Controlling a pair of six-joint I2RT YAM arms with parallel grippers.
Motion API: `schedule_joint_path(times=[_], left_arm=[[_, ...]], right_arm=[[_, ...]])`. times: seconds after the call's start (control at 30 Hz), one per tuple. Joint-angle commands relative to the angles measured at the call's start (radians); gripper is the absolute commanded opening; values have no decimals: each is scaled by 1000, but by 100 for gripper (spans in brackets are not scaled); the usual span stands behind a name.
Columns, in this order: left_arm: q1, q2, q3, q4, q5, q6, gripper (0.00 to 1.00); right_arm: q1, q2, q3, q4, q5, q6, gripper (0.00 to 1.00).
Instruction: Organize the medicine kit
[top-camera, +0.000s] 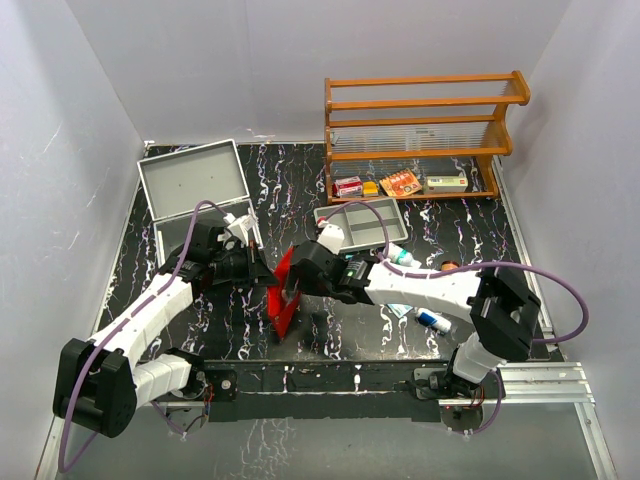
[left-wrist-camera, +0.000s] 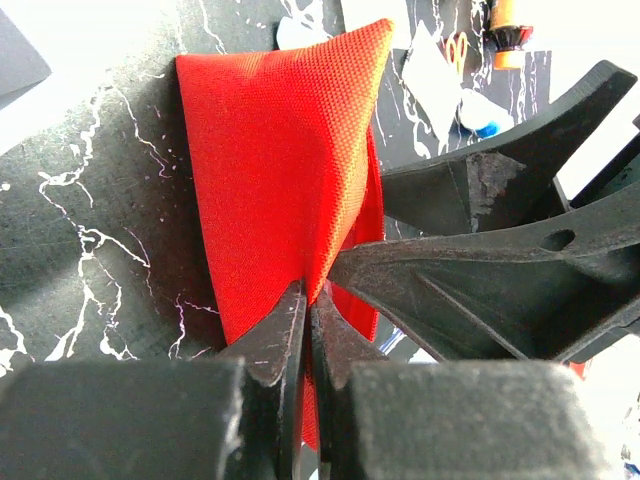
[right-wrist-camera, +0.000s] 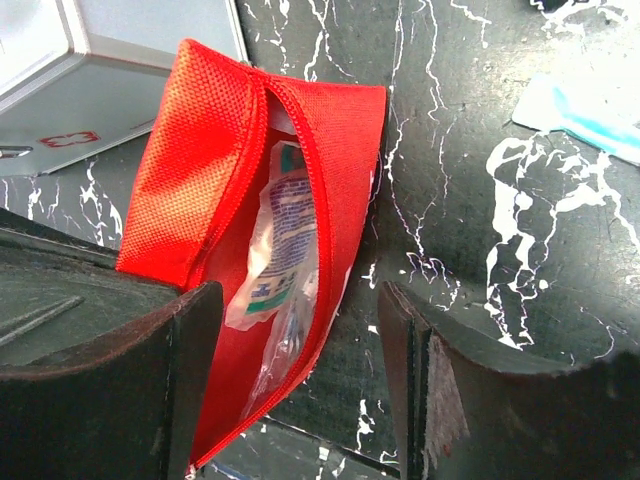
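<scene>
The pouch (top-camera: 283, 292) is held up off the table (top-camera: 290, 180) between the two hands. One edge lies in the tips of the left gripper (left-wrist-camera: 305, 315). Its mouth faces the right gripper (right-wrist-camera: 298, 300) and lies against one of that gripper's fingers. A packet (right-wrist-camera: 275, 250) sits in the pouch. The medicine kit (top-camera: 190, 180) lies behind and left of the left gripper. Beyond the right gripper lies a divider tray (top-camera: 362, 222), and a shelf rack (top-camera: 425, 120) stands behind that. A small bottle (top-camera: 405, 257) lies to the right of the right gripper.

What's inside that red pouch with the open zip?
Through the open zip of the red pouch, a clear plastic packet with blue-green print shows. Anything deeper is hidden by the fabric.
</scene>
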Motion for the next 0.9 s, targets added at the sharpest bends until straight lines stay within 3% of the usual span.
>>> schedule_joint_path(times=[0.0,0.3,0.67,0.87], left_arm=[[-2,-19,41,-6,56,30,0],[-2,-43,55,-23,70,35,0],[-3,-66,99,-90,-46,80,0],[-3,-65,132,-131,-108,106,0]], right_arm=[[-6,-5,66,54,7,-10,62],[-20,74,107,42,23,-6,60],[-21,72,61,22,21,-4,47],[-22,54,23,5,14,-3,46]])
